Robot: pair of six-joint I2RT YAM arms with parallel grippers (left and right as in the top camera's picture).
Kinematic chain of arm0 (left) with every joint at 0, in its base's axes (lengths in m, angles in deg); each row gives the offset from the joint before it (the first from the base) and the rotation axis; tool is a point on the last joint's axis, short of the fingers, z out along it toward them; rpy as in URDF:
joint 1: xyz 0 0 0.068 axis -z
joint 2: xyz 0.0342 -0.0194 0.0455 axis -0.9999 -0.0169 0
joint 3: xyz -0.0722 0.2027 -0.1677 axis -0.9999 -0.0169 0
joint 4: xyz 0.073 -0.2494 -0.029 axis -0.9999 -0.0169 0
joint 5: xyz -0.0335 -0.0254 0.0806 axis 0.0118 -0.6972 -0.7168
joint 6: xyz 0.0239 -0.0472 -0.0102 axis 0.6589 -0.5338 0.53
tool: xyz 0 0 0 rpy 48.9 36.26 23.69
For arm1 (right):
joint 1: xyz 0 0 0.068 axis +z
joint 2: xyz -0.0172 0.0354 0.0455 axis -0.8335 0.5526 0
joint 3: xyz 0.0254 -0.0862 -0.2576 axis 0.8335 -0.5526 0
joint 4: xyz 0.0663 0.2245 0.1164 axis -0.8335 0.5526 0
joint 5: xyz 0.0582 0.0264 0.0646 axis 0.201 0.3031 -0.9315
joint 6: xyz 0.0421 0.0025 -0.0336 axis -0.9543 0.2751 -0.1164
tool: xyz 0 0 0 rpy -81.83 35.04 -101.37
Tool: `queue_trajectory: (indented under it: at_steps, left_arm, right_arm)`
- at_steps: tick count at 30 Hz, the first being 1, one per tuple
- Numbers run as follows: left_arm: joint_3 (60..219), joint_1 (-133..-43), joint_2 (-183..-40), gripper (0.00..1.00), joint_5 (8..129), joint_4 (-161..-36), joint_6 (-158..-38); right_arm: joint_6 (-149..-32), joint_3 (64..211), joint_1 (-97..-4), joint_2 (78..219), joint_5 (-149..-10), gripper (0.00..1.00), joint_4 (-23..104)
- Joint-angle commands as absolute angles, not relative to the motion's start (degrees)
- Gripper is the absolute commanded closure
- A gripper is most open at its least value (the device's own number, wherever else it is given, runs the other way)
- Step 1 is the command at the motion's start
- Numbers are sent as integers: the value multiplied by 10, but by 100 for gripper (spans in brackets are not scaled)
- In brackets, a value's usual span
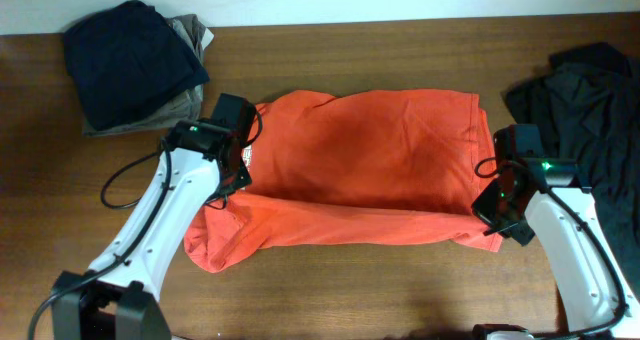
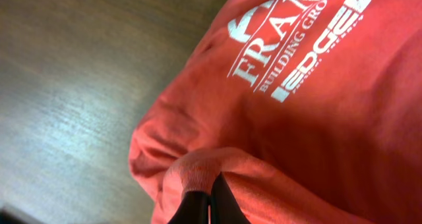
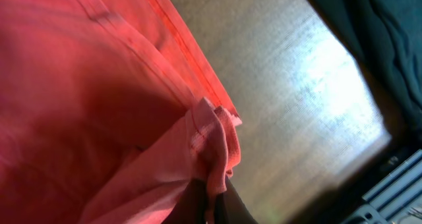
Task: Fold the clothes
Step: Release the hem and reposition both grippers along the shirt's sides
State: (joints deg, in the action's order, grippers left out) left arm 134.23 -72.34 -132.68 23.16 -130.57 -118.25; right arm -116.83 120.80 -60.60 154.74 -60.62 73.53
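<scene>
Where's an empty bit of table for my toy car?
The table is bare along the far edge, between the navy pile and the black clothes, and along the near edge in front of the orange T-shirt. The middle is crowded: the shirt fills it, left tool and right tool pinching its ends.
</scene>
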Motion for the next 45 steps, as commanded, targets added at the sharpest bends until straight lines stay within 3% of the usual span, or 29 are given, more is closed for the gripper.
queue_trajectory:
  at_steps: [1,7,10,12,14,15,16,17,19,25,33,37,42,45]
  left_arm:
    - [1349,-725,-1345,99,229,-1287,-1187]
    - [1349,-725,-1355,99,227,-1251,-1187]
    - [1349,-725,-1355,98,227,-1237,-1187]
    - [1349,-725,-1355,91,227,-1235,-1185]
    - [1349,-725,-1355,77,225,-1233,-1179]
    - [1349,-725,-1355,59,225,-1231,-1170]
    - [1349,-725,-1355,31,225,-1229,-1159]
    - [1349,-725,-1355,15,225,-1226,-1145]
    - [1353,-725,-1354,6,225,-1224,-1122]
    - [1391,-726,-1354,3,229,-1268,-1101]
    - [1400,-726,-1356,3,315,-1387,-1101]
    - [1372,-725,-1357,16,370,-1394,-1054]
    - [1322,-725,-1358,25,379,-1389,-1049]
    - [1298,-725,-1358,38,390,-1383,-1050]
  right_arm:
    - [-1175,1191,-607,1564,-586,93,711]
    - [-1175,1181,-607,1587,-574,92,689]
    - [-1175,1181,-607,1593,-571,65,682]
    - [-1174,1181,-607,1594,-571,63,678]
    - [-1173,1181,-607,1594,-571,51,672]
    - [-1172,1182,-607,1594,-571,43,668]
    - [-1172,1182,-607,1594,-571,36,665]
    - [-1172,1186,-607,1594,-571,33,665]
    - [-1164,1198,-607,1594,-571,32,668]
    - [-1132,1295,-607,1593,-579,27,748]
    - [-1007,1330,-606,1594,-712,24,789]
    - [-1006,1330,-606,1594,-712,24,804]
    - [-988,1330,-606,1594,-712,23,811]
    - [-988,1330,-606,1594,-712,23,811]
